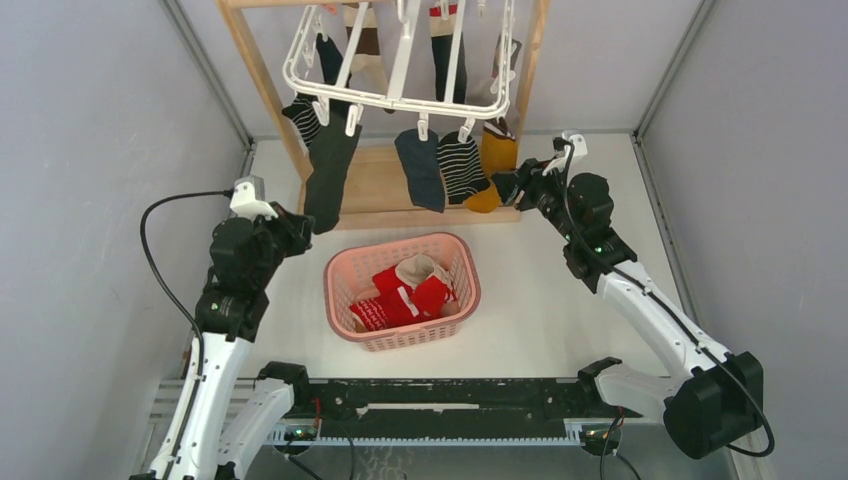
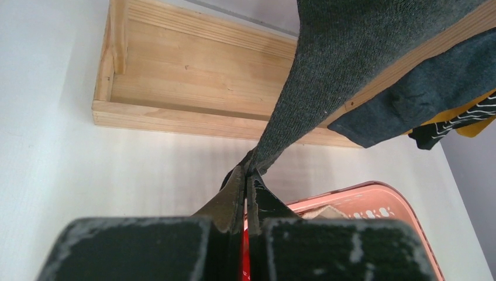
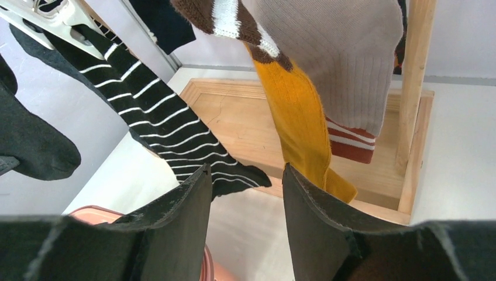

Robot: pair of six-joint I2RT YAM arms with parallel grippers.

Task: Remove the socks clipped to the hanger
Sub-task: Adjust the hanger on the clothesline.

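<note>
The white hanger [image 1: 400,100] hangs from a wooden stand, and several socks are clipped under it. A long dark grey sock [image 1: 330,170] hangs at its left, stretched taut, with its lower tip pinched in my left gripper [image 1: 300,226]. In the left wrist view the left gripper [image 2: 245,172] is shut on that dark grey sock [image 2: 327,70]. My right gripper [image 1: 506,186] is open beside the mustard sock [image 1: 497,150]. In the right wrist view the right gripper [image 3: 245,172] has nothing between its fingers. The striped sock [image 3: 169,134] hangs just beyond its left finger and the mustard sock [image 3: 298,123] beyond its right.
A pink basket [image 1: 400,243] holding red socks [image 1: 400,297] sits on the table between the arms. The wooden stand's base [image 1: 380,190] and posts [image 1: 265,85] lie behind it. A navy sock [image 1: 420,168] and a beige brown-banded sock [image 3: 345,70] also hang there.
</note>
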